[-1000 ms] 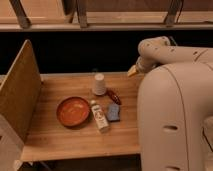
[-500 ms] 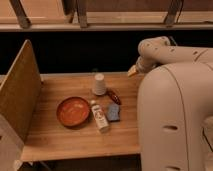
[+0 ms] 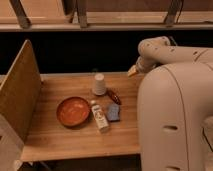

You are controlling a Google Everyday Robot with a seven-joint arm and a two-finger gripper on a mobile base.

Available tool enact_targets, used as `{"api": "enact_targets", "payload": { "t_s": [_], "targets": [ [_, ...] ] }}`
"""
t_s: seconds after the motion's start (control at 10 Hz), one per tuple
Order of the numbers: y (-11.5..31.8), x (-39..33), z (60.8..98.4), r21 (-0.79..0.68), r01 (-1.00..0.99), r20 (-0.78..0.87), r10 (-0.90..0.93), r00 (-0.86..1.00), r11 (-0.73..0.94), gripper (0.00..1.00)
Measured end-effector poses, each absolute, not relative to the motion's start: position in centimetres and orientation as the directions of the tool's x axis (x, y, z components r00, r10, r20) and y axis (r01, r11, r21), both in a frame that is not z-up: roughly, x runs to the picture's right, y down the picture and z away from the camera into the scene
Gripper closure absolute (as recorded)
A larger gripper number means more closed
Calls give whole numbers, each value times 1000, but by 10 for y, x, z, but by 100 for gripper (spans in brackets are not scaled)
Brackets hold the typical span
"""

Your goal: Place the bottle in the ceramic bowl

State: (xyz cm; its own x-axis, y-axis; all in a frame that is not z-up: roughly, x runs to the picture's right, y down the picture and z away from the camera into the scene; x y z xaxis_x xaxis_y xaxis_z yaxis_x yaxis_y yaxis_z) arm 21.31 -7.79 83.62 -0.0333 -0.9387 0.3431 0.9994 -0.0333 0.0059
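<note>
The pale cream bottle (image 3: 100,116) lies on its side on the wooden table (image 3: 75,142), its white cap pointing away from me. It rests just right of the orange-red ceramic bowl (image 3: 72,111), almost touching the rim. The bowl holds nothing. My gripper (image 3: 132,70) hangs at the table's back right edge, at the end of the white arm (image 3: 165,52). It is open and holds nothing, well apart from the bottle and up to its right.
An upside-down white paper cup (image 3: 99,84) stands behind the bottle. A small blue-grey square object (image 3: 113,112) and a dark red item (image 3: 114,96) lie to the bottle's right. An upright wooden panel (image 3: 20,95) walls the table's left side. My white body fills the right.
</note>
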Motion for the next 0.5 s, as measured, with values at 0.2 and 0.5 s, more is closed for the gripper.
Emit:
{"api": "enact_targets", "payload": {
  "t_s": [0.2, 0.5],
  "targets": [
    [-78, 213, 836, 6, 999, 343, -939, -33, -33, 20],
    [-73, 198, 836, 34, 997, 357, -931, -76, -68, 20]
  ]
}}
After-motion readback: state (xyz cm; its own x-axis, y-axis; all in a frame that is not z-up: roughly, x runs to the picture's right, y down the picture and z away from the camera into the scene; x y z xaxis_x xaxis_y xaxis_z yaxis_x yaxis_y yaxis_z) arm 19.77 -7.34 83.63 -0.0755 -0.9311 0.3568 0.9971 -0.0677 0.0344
